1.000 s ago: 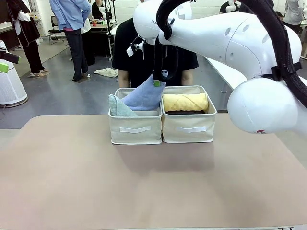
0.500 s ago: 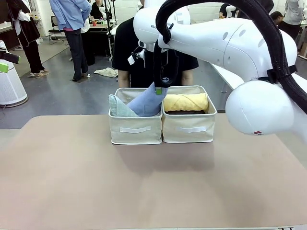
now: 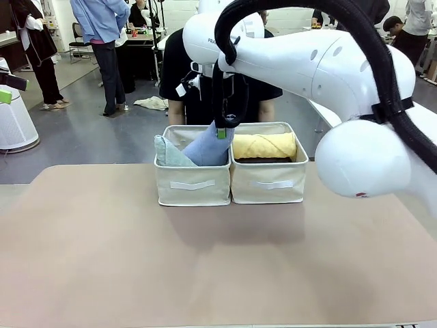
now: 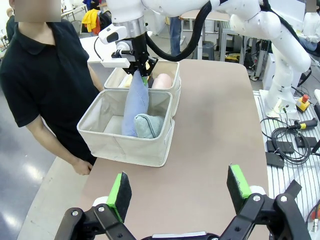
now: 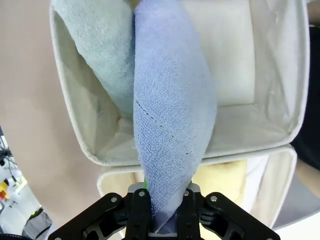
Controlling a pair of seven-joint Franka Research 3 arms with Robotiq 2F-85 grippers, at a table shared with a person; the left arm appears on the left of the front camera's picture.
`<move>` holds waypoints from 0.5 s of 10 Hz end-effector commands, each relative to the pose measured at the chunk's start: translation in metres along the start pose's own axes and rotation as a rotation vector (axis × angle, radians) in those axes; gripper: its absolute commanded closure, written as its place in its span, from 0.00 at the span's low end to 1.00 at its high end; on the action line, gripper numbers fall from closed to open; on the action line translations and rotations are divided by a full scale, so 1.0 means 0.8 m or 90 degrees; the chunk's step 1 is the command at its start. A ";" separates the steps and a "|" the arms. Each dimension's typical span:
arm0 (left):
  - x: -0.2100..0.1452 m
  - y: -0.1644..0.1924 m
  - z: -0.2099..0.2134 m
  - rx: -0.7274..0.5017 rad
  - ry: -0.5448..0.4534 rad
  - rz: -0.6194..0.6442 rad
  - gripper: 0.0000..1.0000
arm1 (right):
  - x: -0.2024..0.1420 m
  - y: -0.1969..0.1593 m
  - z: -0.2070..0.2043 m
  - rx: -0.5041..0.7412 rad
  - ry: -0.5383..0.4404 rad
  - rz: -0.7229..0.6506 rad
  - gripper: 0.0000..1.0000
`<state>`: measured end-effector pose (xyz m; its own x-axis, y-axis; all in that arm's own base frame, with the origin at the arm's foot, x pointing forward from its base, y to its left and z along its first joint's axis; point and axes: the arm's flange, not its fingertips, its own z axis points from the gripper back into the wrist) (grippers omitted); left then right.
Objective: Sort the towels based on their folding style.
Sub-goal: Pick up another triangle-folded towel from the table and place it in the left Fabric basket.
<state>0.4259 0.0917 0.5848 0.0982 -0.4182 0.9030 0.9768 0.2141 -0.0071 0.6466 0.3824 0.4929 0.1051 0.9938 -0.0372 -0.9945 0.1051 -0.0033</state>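
My right gripper (image 3: pixel 221 130) is shut on the top end of a lavender-blue cone-folded towel (image 3: pixel 208 145), whose lower part hangs inside the left beige bin (image 3: pixel 192 184). A pale mint-green folded towel (image 3: pixel 168 153) leans in that same bin beside it. The right wrist view looks down the blue towel (image 5: pixel 170 125) past the mint towel (image 5: pixel 102 50) into the bin. A yellow rolled towel (image 3: pixel 264 145) lies on a dark one in the right bin (image 3: pixel 270 183); a pink roll (image 4: pixel 162 81) shows there too. My left gripper (image 4: pixel 180 190) stands open above the table, well short of the bins.
A person in a black shirt (image 3: pixel 184 82) stands right behind the bins at the far table edge, arms down. The tan tabletop (image 3: pixel 205 260) spreads in front of the bins. Cables and another arm's base (image 4: pixel 285 100) lie off the table's side.
My right gripper has shifted slightly left and lowered the blue towel, which now stands more upright and deeper in the left bin. The left gripper has not moved.
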 end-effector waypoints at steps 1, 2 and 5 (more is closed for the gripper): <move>0.001 -0.001 0.001 -0.003 -0.009 -0.003 0.00 | 0.032 -0.033 0.022 -0.001 -0.015 0.014 0.82; 0.001 -0.001 0.001 -0.003 -0.009 -0.003 0.00 | 0.040 -0.038 0.024 -0.004 -0.023 0.012 0.82; 0.001 -0.001 0.001 -0.003 -0.009 -0.003 0.00 | 0.059 -0.045 0.024 0.013 -0.022 0.024 0.82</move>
<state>0.4259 0.0917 0.5847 0.0983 -0.4182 0.9030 0.9768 0.2142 -0.0071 0.6439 0.3971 0.4883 0.0925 0.9957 -0.0074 -0.9957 0.0925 -0.0023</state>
